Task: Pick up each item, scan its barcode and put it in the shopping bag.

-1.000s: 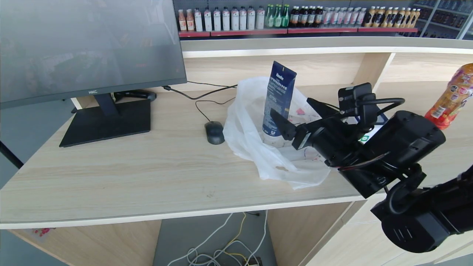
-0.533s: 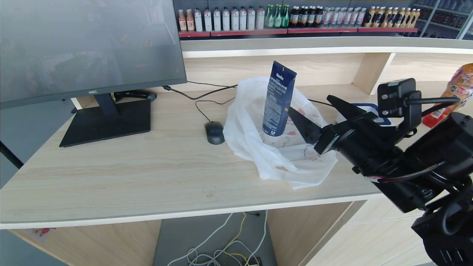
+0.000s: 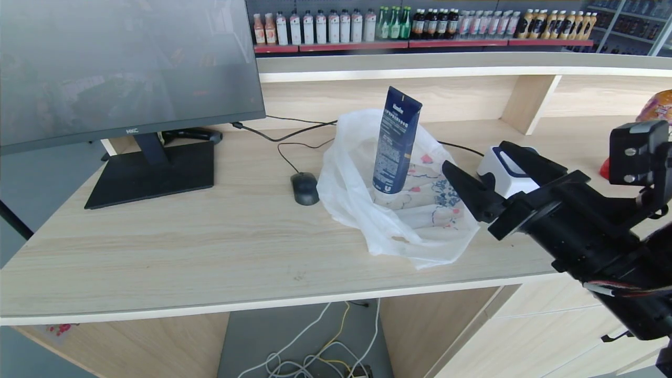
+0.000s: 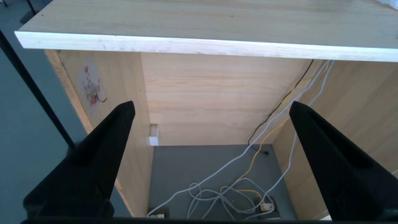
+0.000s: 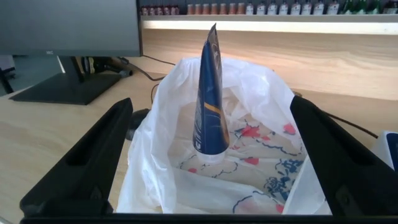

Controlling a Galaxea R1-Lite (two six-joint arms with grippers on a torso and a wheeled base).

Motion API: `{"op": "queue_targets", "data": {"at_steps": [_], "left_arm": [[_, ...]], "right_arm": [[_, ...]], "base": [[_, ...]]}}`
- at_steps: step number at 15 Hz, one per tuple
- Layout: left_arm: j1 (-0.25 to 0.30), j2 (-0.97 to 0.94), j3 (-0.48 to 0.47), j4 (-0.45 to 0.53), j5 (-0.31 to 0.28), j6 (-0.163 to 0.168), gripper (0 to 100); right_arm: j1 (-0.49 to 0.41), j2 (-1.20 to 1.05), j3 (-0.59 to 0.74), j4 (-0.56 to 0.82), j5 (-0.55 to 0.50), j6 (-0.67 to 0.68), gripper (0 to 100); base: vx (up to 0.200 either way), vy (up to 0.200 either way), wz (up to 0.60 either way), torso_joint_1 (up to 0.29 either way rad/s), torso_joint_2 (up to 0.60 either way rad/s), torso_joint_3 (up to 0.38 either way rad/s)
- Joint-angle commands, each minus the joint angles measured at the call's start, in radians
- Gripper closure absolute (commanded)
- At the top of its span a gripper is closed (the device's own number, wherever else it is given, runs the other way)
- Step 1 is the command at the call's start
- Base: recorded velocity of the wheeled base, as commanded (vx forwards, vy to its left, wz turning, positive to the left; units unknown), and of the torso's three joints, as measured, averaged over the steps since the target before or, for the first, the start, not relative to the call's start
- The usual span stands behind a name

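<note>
Head view: a dark blue squeeze tube stands upright on its cap inside a white, thin plastic shopping bag, near the middle of the pale wooden tabletop. The bag's crumpled walls rise around the tube's lower half, which probably helps to prop it, and the bag's mouth gapes wide so that the next item can drop in from above. The right gripper hovers just right of the bag with its jaws spread wide and nothing between them, so this item looks delivered. Partly behind those jaws sits a white box-shaped barcode scanner with blue trim, placed beside the bag so the path from scan to drop is short. An orange-labelled drink bottle waits at the far right, likely the next pick. The left gripper hangs in front of the tabletop's near edge, jaws apart and empty, seemingly parked out of the way. A dark flat monitor and a black mouse stand left of the bag.
</note>
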Motion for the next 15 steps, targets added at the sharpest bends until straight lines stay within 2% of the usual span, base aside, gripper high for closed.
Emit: {"op": "queue_targets", "data": {"at_steps": [1, 5, 6, 8, 15], "left_arm": [[0.0, 0.0, 0.0, 0.0, 0.0, 0.001, 0], [0.002, 0.0, 0.0, 0.002, 0.002, -0.005, 0], [0.002, 0.0, 0.0, 0.002, 0.002, -0.005, 0], [0.002, 0.0, 0.0, 0.002, 0.002, -0.008, 0], [0.002, 0.0, 0.0, 0.0, 0.002, -0.011, 0]], "right_arm": [[-0.001, -0.035, 0.035, -0.008, 0.001, 0.003, 0], [-0.009, -0.055, 0.147, -0.054, 0.038, 0.006, 0], [-0.021, -0.058, 0.144, -0.055, 0.068, 0.006, 0], [-0.024, -0.055, 0.149, -0.055, 0.07, 0.005, 0], [-0.024, -0.07, 0.168, -0.055, 0.071, 0.005, 0]], "base": [[0.0, 0.0, 0.0, 0.0, 0.0, 0.0], [0.0, 0.0, 0.0, 0.0, 0.0, 0.0], [0.0, 0.0, 0.0, 0.0, 0.0, 0.0], [-0.2, 0.0, 0.0, 0.002, 0.0, 0.007], [0.0, 0.0, 0.0, 0.0, 0.0, 0.0]]}}
